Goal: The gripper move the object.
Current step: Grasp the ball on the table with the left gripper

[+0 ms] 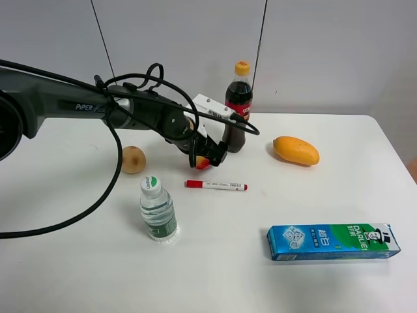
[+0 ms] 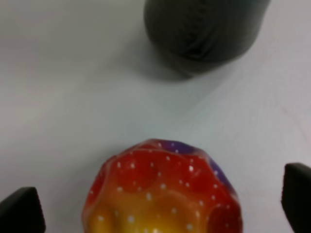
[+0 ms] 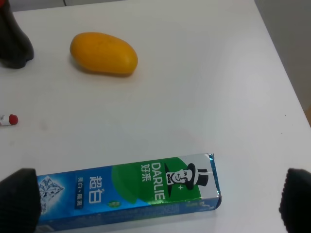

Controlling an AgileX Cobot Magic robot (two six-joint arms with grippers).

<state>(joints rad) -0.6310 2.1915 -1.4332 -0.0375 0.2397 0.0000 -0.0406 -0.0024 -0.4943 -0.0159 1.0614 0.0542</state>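
L gripper [image 1: 208, 155] spread wide, fingers [image 2: 19, 209] flanking ball [image 2: 163, 194], gaps both sides, no grip. Ball near cola bottle [image 1: 237, 107], at its 8 o'clock. R gripper [image 3: 155, 199] wide too.

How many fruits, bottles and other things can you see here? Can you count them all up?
Fruits: 3 (bumpy red and yellow fruit, tan ball, mango)
Bottles: 2 (cola bottle, water bottle)
Markers: 1 (marker)
Boxes: 1 (toothpaste box)
Total: 7
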